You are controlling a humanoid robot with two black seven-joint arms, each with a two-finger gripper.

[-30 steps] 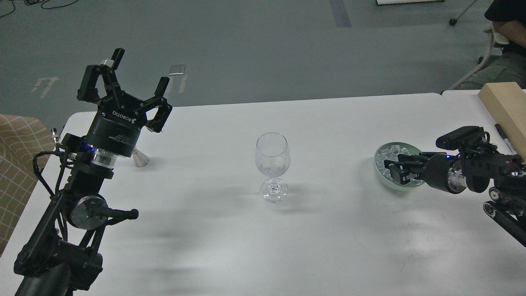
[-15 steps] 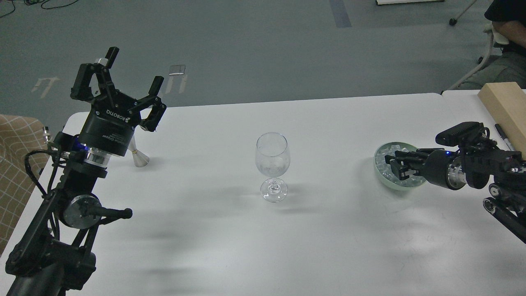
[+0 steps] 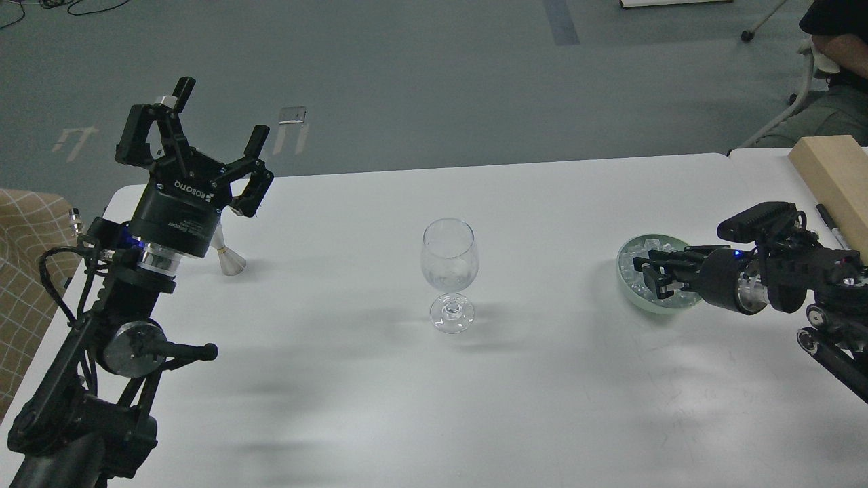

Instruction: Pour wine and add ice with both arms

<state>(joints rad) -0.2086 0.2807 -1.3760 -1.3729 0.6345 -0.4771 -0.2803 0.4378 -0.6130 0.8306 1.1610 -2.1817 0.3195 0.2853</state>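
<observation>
While your left tool [image 3: 207,115] stands raised with fingers spread wide above the bench [image 3: 339,407], the wine glass [image 3: 449,271] sits mid-bench; at right, your right tool [image 3: 652,281] reaches into the bowl [image 3: 625,288] of ice [image 3: 637,254], its grip unclear.

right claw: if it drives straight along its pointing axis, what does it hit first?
The right claw points left, tips already over the green bowl, so probably the ice in it or the bowl's far rim. Its height above the bowl is unclear.

light: dim, cool overhead | shadows: soft smears on table [image 3: 380,407] | focus: sharp, slight grain
</observation>
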